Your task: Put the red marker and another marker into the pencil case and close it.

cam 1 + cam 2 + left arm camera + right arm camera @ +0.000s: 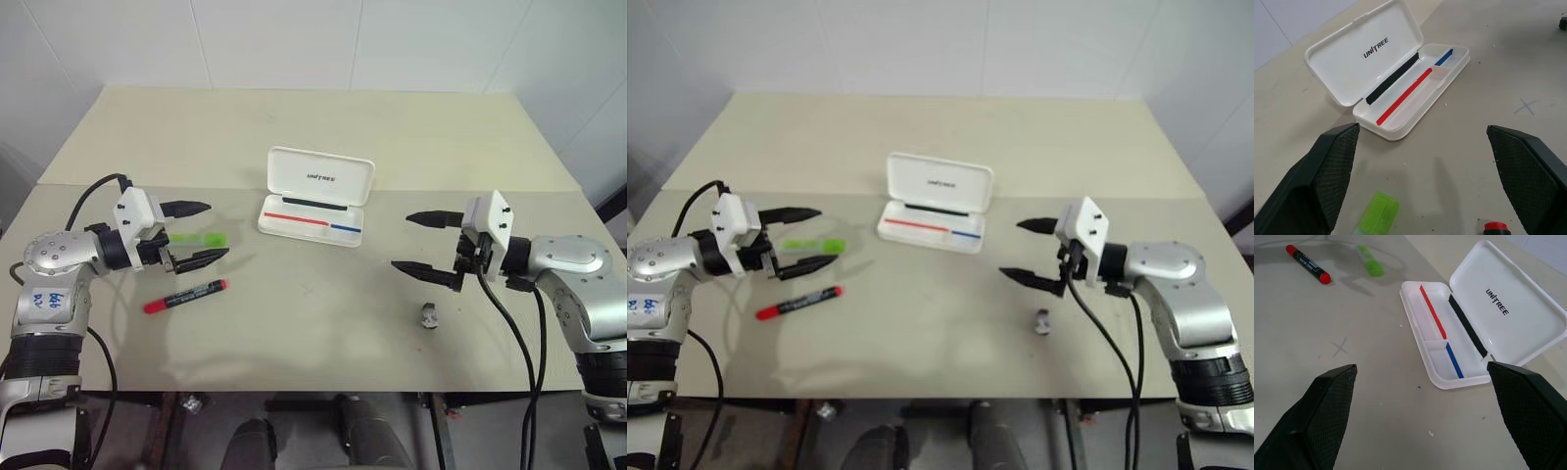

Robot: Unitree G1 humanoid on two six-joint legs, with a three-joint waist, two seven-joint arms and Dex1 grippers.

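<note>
The white pencil case [312,223] lies open at the table's middle, lid [320,176] raised toward the far side, red and blue stripes inside [1403,97]. The red marker [185,296] lies flat at the left front, black barrel with red ends. Just beyond it rests another marker, a light-green highlighter [199,238]. My left gripper [198,234] hovers open over the highlighter, holding nothing. My right gripper [422,244] hangs open to the right of the case, empty. From the right wrist, both markers [1308,265] [1369,261] lie to the left of the case.
A small dark and silver object [428,315] lies on the table near the front right, below my right gripper. A faint X mark [1340,348] is drawn on the beige tabletop [323,323]. White walls stand behind the table.
</note>
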